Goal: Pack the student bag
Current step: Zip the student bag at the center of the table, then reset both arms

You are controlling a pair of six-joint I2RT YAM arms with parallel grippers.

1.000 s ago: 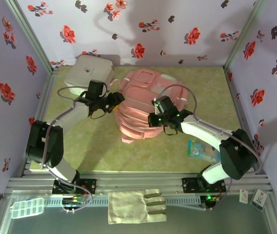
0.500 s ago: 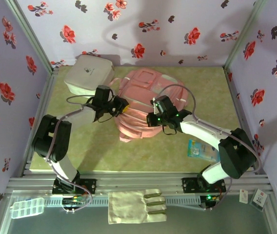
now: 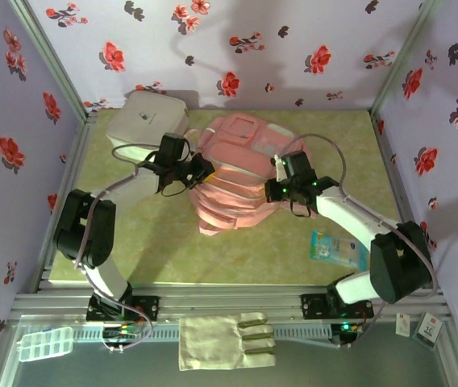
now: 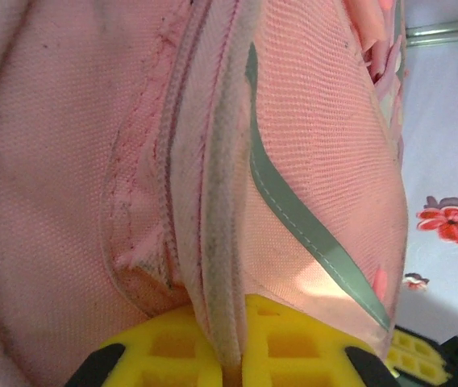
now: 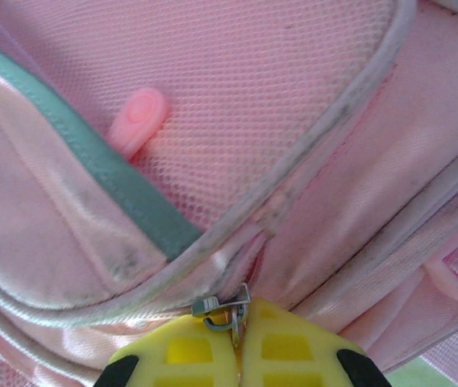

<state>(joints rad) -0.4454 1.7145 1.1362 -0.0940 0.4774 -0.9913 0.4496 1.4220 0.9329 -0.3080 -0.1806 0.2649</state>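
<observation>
Student bag [image 3: 233, 181], centre of surface [image 3: 140, 234]. Left claw [image 4: 233, 359] pinching seam fold [image 4: 222, 201]; right claw [image 5: 239, 343] pinching zip pull [image 5: 222, 310]. Risk: small pull slips under tug.

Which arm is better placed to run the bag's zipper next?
Right. The right pincer is shut on the metal zipper pull of the student bag; the left pincer pinches a pale trim ridge, probably just bracing.
</observation>
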